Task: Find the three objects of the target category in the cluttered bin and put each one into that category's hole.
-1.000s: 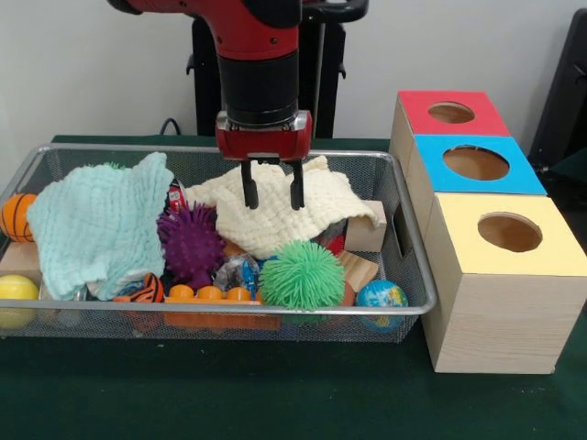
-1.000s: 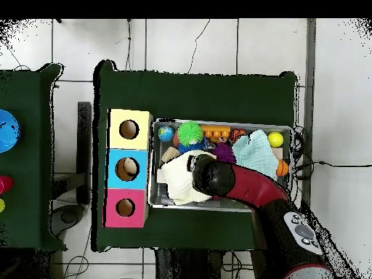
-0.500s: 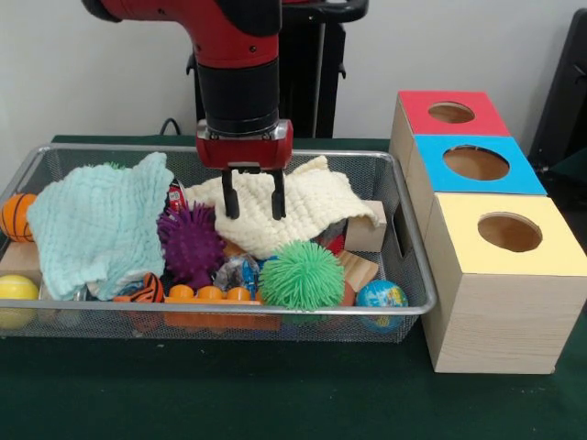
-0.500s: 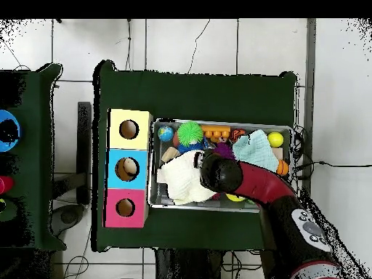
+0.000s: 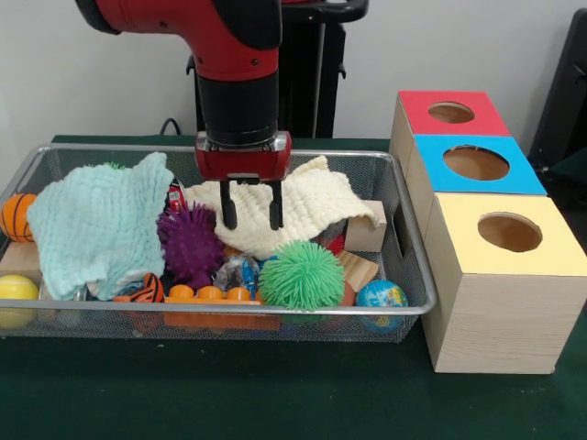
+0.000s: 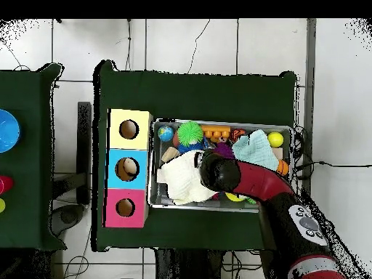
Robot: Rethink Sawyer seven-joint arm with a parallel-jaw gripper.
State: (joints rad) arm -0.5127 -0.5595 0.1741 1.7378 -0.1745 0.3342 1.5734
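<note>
Wire mesh forms the bin (image 5: 404, 229), and it is still crowded. None of the three sorting holes shows anything going in, so as far as these views tell, the search is at an early stage; I judge that little or nothing has been posted yet, though the boxes' insides are hidden. Which category is the target cannot be told from what is shown.

The gripper (image 5: 249, 217) hangs with its two fingers parted and empty, tips just above the cream cloth (image 5: 303, 206) near the middle of the bin's far side. Beside it, just toward the bin's left end in the front view, sits the purple spiky ball (image 5: 191, 243).

Inside the bin: a mint cloth (image 5: 96, 225) drapes over the left half, an orange basketball (image 5: 16, 215) lies against the left end wall, and a yellow ball (image 5: 16, 291) sits in the near left corner. Along the near wall are an orange block row (image 5: 211, 295), a green spiky ball (image 5: 301, 273) and a globe ball (image 5: 381, 295) toward the near right corner. A wooden block (image 5: 367, 234) pokes out from under the cream cloth at the right end. Things beneath the two cloths cannot be made out.

Outside the bin's right end stand the red box (image 5: 449, 112), the blue box (image 5: 475, 163) and the yellow box (image 5: 509, 234), each with one round hole on top.
</note>
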